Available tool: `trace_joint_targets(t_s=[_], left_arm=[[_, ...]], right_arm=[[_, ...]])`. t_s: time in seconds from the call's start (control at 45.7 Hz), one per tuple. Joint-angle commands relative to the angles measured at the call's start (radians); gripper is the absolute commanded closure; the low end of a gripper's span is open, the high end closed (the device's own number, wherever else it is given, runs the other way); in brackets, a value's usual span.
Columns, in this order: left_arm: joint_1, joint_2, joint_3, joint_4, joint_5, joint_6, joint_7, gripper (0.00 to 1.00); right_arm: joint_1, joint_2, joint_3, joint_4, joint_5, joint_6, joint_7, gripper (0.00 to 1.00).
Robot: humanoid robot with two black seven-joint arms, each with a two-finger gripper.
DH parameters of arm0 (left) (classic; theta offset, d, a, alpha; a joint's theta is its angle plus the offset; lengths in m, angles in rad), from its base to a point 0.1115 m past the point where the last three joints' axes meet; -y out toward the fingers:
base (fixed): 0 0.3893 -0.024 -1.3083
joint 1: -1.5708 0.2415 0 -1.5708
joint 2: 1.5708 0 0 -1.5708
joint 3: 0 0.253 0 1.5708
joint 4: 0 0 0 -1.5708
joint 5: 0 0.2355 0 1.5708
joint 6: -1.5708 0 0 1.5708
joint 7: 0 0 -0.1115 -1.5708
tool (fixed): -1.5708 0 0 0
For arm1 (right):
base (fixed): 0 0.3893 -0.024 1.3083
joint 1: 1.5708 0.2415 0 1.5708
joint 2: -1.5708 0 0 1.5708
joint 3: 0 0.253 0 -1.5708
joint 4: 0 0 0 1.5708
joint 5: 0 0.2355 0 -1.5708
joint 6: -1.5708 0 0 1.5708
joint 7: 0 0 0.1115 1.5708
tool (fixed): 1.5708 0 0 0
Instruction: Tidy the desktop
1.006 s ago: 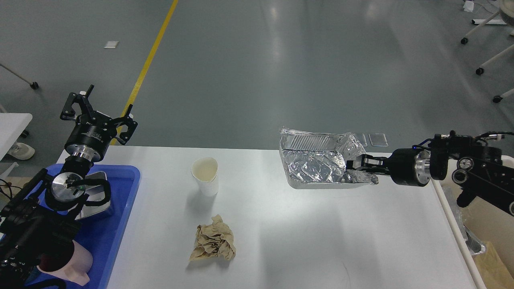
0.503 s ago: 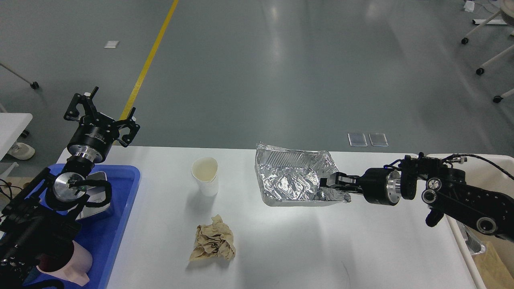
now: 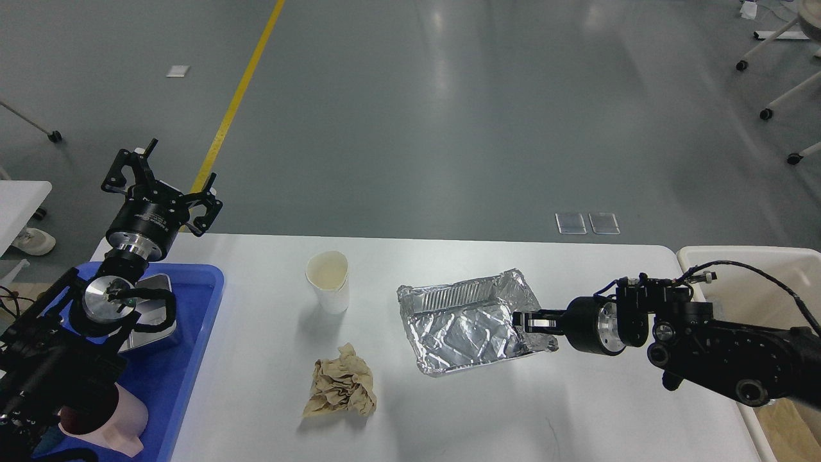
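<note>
1. Your right gripper (image 3: 527, 321) reaches in from the right over the worktop (image 3: 577, 410); its jaws are clamped on the right rim of the crumpled foil tray (image 3: 465, 330); whether the tray rests on the surface or hangs just above it, you cannot tell.
2. Your left gripper (image 3: 160, 192) is raised past the worktop's far left corner, above the blue tray (image 3: 186, 359); jaws spread wide, holding nothing.
3. White paper cup (image 3: 328, 281) stands upright, left of the foil tray and apart from it; crumpled brown paper (image 3: 342, 388) lies nearer you, in front of the cup.
4. Beige bin (image 3: 737, 269) sits at the worktop's right edge.
</note>
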Motion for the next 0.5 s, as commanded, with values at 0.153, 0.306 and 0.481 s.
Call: trace_joint_targets(t_s=[0.153, 0.306, 0.481], left_arm=[[0.000, 0.004, 0.007, -0.021, 0.006, 0.005, 0.000, 0.03], [0.003, 0.011, 0.007, -0.024, 0.008, 0.012, 0.000, 0.03], [0.005, 0.022, 0.007, -0.027, 0.026, 0.037, -0.021, 0.03]], right_arm=[[0.054, 0.004, -0.024, 0.022, 0.076, 0.006, -0.002, 1.00], [0.092, 0.028, -0.027, 0.036, 0.121, 0.010, -0.002, 1.00], [0.098, 0.045, -0.031, 0.027, 0.130, 0.010, -0.002, 1.00]])
